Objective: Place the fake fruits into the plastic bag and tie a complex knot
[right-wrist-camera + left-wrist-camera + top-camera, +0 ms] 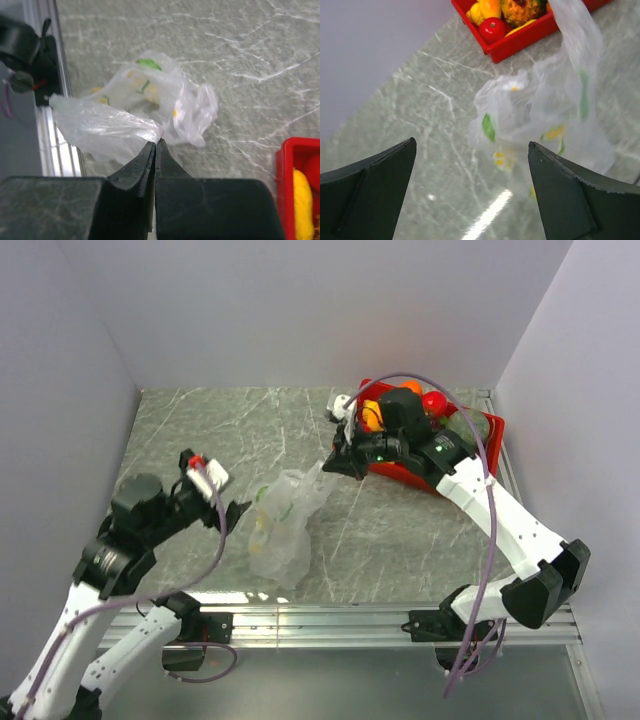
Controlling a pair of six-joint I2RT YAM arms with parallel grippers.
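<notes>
The clear plastic bag point(282, 525) with green and yellow prints hangs crumpled over the middle of the table; it also shows in the left wrist view point(545, 125) and the right wrist view point(150, 95). My right gripper point(330, 462) is shut on the bag's upper edge point(125, 127) and holds it lifted. My left gripper point(232, 515) is open and empty, just left of the bag. The fake fruits point(420, 405) sit in the red tray point(490, 430) at the back right, partly hidden by my right arm. In the left wrist view a red fruit point(492, 29), yellow pieces and the pineapple point(520, 10) show. No knot shows.
Grey walls close the table on the left, back and right. An aluminium rail point(330, 620) runs along the near edge. The red tray's corner point(295, 170) with a yellow fruit shows in the right wrist view.
</notes>
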